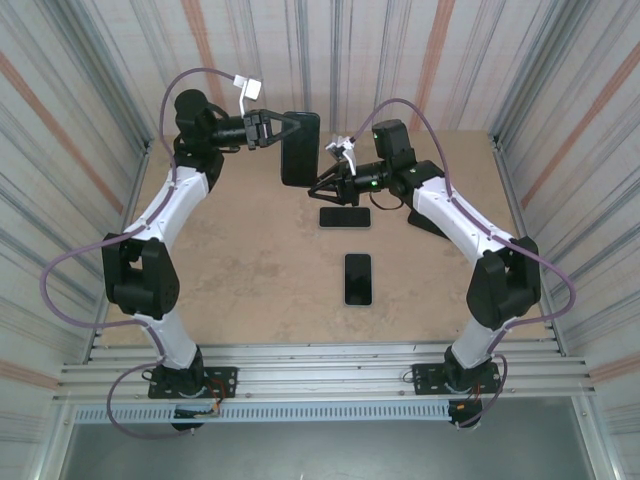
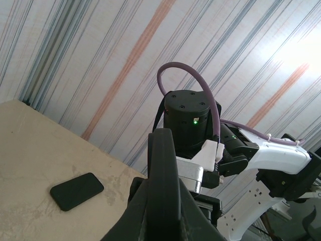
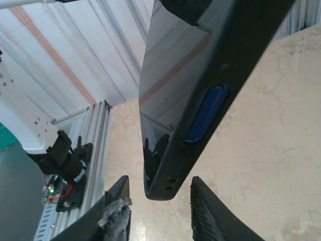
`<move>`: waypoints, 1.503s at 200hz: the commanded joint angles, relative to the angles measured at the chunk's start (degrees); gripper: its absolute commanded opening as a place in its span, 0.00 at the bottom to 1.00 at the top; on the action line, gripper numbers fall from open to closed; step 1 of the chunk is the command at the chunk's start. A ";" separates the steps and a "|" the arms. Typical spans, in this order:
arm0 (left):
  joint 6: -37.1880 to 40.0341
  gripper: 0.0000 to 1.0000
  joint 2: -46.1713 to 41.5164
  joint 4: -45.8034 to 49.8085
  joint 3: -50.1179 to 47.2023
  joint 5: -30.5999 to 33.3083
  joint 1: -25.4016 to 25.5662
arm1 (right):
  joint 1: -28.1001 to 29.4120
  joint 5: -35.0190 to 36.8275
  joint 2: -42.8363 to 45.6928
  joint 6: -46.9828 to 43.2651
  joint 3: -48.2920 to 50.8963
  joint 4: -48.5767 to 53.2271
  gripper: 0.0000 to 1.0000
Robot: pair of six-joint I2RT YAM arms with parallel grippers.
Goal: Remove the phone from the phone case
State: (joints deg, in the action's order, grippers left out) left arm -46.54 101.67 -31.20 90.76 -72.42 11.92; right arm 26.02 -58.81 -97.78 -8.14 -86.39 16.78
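A black phone case (image 1: 300, 149) with the phone inside hangs in the air over the far middle of the table. My left gripper (image 1: 284, 129) is shut on its upper part; in the left wrist view the case's narrow edge (image 2: 164, 165) rises between the fingers. My right gripper (image 1: 318, 188) sits at the case's lower end. In the right wrist view the matte case (image 3: 220, 65) with a blue side button (image 3: 205, 113) frames the glossy phone screen (image 3: 168, 70). Its bottom corner lies between the spread fingers of my right gripper (image 3: 159, 185), with a gap on each side.
Three other dark phone-shaped slabs lie flat on the tan table: one (image 1: 345, 217) just below the grippers, one (image 1: 358, 279) nearer the front, one at the right, partly under the right arm. One of them (image 2: 76, 191) shows in the left wrist view. Corrugated walls surround the table; an aluminium rail (image 1: 320, 375) runs along the front.
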 commanded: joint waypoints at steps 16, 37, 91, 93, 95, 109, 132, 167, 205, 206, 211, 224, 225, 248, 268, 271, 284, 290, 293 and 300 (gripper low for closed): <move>-2.25 0.00 -0.76 -5.68 2.23 -0.35 0.29 | 0.16 -2.39 -1.43 0.46 -1.76 -0.33 0.29; -2.32 0.00 -0.70 -5.80 2.13 -0.26 0.64 | 0.09 -2.58 -1.60 0.85 -2.10 -0.76 0.28; -2.46 0.00 -0.37 -5.89 2.52 0.05 1.08 | -0.09 -3.93 -1.89 1.05 -2.21 -0.79 0.28; -2.45 0.00 -0.41 -5.89 2.57 0.01 1.08 | -0.14 -3.94 -1.89 1.14 -2.16 -0.71 0.28; -2.49 0.00 -0.41 -5.89 2.58 0.00 1.08 | -0.15 -3.86 -1.89 1.12 -2.19 -0.70 0.28; -2.97 0.00 -0.42 -6.23 2.58 0.03 1.15 | -0.33 -4.15 -1.98 1.36 -2.28 -0.80 0.26; -3.71 0.00 -0.42 -6.77 2.41 0.00 1.33 | -0.44 -4.26 -1.98 1.88 -2.36 -1.31 0.25; -3.48 0.00 -0.34 -6.59 2.15 -0.63 2.05 | -0.55 -4.50 -1.97 2.25 -2.38 -1.50 0.27; -3.94 0.00 0.00 -6.83 2.62 -0.48 2.05 | -0.96 -5.15 -2.15 2.60 -2.66 -1.20 0.25; -4.01 0.00 0.05 -6.84 2.64 -0.50 2.05 | -0.96 -5.12 -2.15 2.60 -2.65 -1.16 0.25; -4.22 0.00 0.10 -6.98 2.75 -0.50 2.05 | -0.97 -5.17 -2.15 2.60 -2.60 -1.16 0.24; -5.39 0.00 0.32 -8.00 2.82 -0.49 2.05 | -1.06 -5.09 -2.16 2.60 -2.69 -1.13 0.22; -5.53 0.00 0.30 -8.08 2.79 -0.51 2.05 | -1.06 -5.05 -2.20 2.56 -2.71 -1.13 0.22; -8.40 0.00 0.64 -8.96 2.97 -0.59 2.05 | -1.14 -3.76 -2.16 1.67 -2.93 -0.63 0.19; -11.90 0.00 0.74 -8.86 3.16 -0.69 2.07 | -1.06 -1.37 -2.02 -1.63 -3.90 2.21 0.17; -12.42 0.00 0.73 -9.00 3.11 -0.68 2.13 | -1.07 -0.93 -1.98 -2.28 -4.11 2.78 0.17; -14.43 0.00 0.47 -9.25 2.87 -0.56 2.13 | -1.06 0.32 -2.10 -4.79 -4.72 4.99 0.16; -15.32 0.00 0.38 -9.00 2.84 -0.58 2.14 | -1.06 0.63 -2.20 -5.66 -4.91 5.84 0.16; -15.66 0.00 0.37 -8.90 2.89 -0.69 2.14 | -1.14 0.78 -2.24 -6.08 -5.00 6.20 0.16; -16.56 0.00 0.29 -9.17 2.84 -0.79 2.22 | -1.21 0.93 -2.21 -6.59 -5.10 6.64 0.16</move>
State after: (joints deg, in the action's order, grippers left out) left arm -55.72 103.22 -37.65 91.20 -71.96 13.26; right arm 25.39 -62.22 -99.24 -9.63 -89.34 19.75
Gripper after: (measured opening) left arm 0.129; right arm 0.167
